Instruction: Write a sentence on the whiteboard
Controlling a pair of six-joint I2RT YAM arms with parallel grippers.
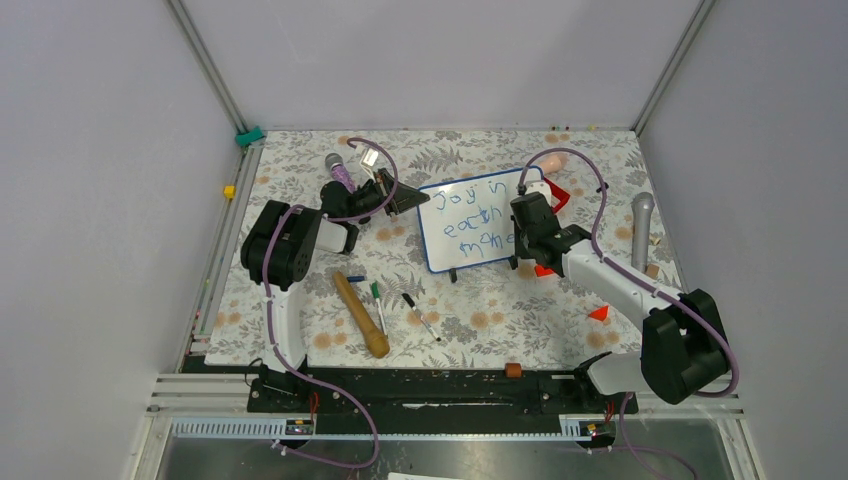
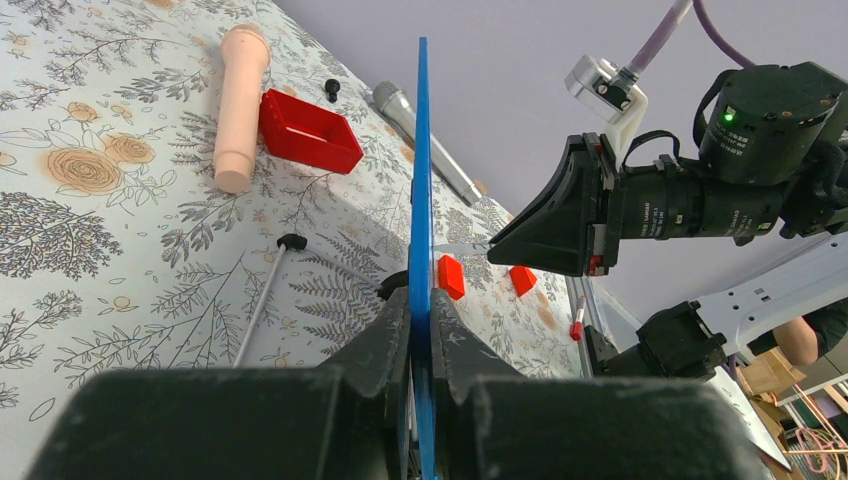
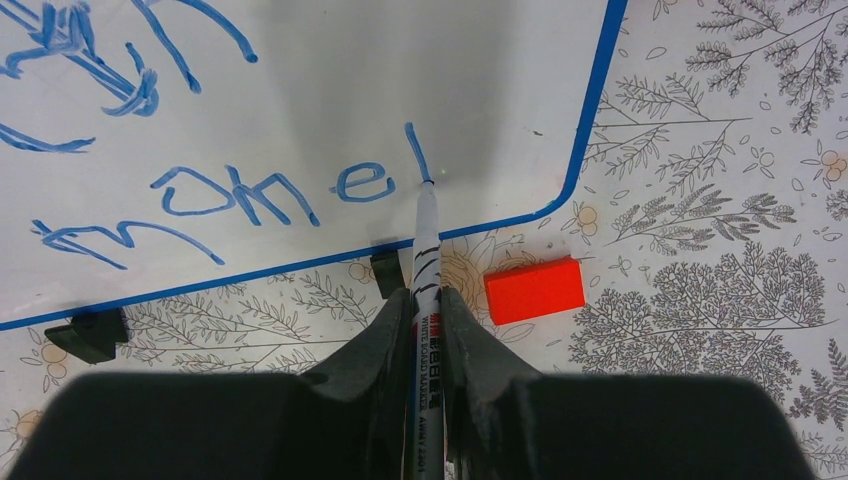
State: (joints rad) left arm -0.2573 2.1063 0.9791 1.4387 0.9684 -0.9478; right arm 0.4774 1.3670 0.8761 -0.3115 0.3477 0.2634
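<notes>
The board [image 1: 470, 222] stands mid-desk [image 1: 480, 320], slightly toward 12 o'clock. The left gripper [image 2: 420, 300] pinches its 9 o'clock edge. The right gripper [image 3: 427, 300], at 4 o'clock, pinches a marker [image 3: 427, 225], whose tip touches the board where the sentence [image 3: 240, 195] ends.

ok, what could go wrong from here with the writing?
1. The marker writes close to the blue frame of the whiteboard; the remaining letters may run out of room.
2. The left fingers pinch only the frame's thin edge; pen pressure might pivot or slip the board.
</notes>
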